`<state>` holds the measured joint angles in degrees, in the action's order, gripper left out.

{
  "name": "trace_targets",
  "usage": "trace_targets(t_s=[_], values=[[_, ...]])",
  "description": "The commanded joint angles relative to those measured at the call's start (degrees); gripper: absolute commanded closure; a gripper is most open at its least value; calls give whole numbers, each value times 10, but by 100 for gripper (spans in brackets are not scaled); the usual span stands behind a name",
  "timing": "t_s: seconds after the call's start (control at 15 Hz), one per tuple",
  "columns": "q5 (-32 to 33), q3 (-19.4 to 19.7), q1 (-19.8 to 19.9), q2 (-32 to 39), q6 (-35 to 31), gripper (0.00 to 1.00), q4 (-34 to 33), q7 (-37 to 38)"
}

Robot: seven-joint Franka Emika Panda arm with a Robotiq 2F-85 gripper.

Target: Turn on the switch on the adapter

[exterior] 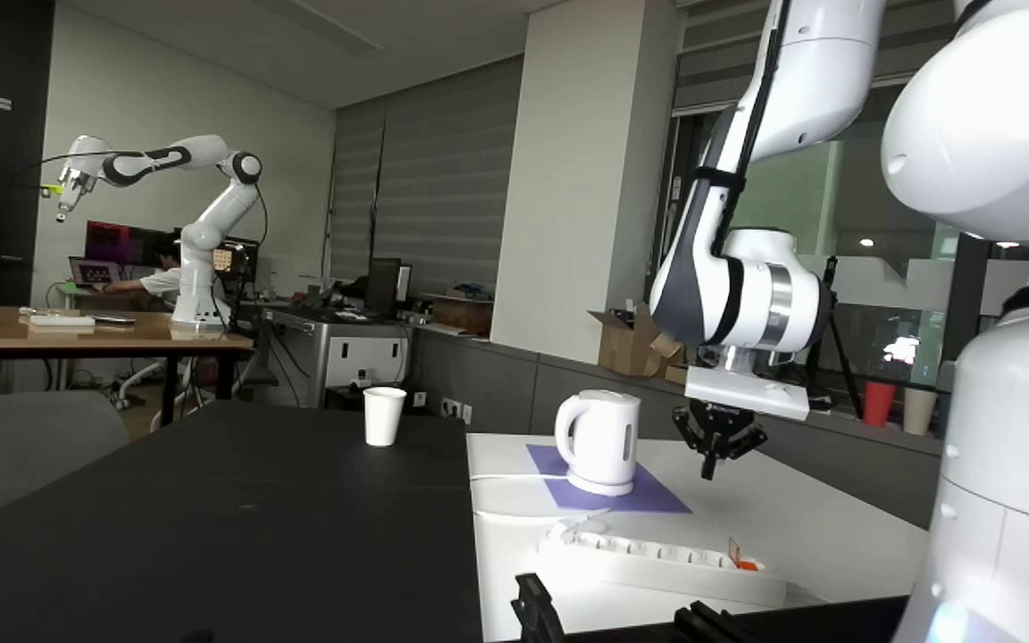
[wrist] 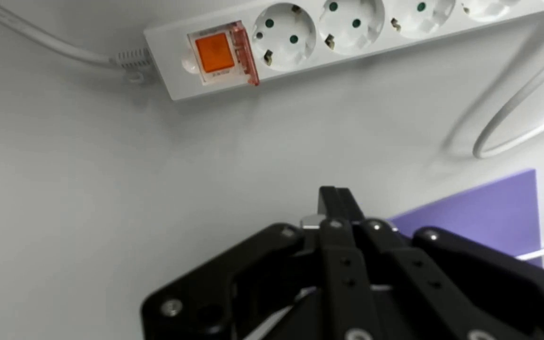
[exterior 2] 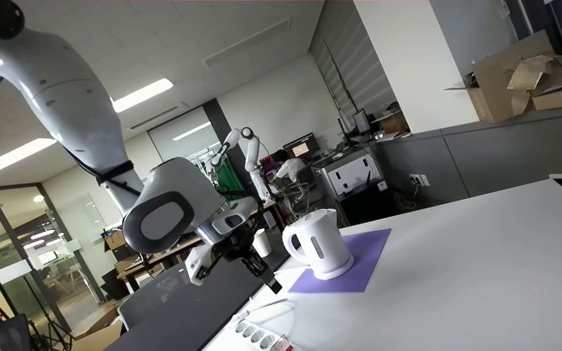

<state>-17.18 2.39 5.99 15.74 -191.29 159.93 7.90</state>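
Past the pressed-together claw (wrist: 336, 191), the adapter (wrist: 318, 48) is laid nearly crosswise in the wrist view, switch (wrist: 214, 52) end leftward.

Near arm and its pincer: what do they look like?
Arm: white, rounded segments, dark trim, a silver ring. Black cable runs along it under a black strap. Below a white block, the pincer is black, with angular linkages, narrow fingers and silvery screw heads. Any lettering is too small to read.

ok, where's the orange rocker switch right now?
Upper left in the wrist view: the orange rocker switch sits at the corded end of the white power strip, between the cable and the raised red cover.
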Motion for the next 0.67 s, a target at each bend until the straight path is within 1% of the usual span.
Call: trace_targets(t_s=[0.0, 0.2, 0.33, 0.4, 0.47, 0.6], values=[[-3, -29, 37, 41, -36, 100, 0, -11], [5, -52, 76, 75, -62, 100, -1, -19], [3, -60, 96, 95, -81, 100, -1, -31], [1, -61, 102, 103, -88, 100, -1, -39], [-4, -49, 96, 91, -70, 100, -1, -49], [-13, -44, 100, 103, -69, 100, -2, -69]])
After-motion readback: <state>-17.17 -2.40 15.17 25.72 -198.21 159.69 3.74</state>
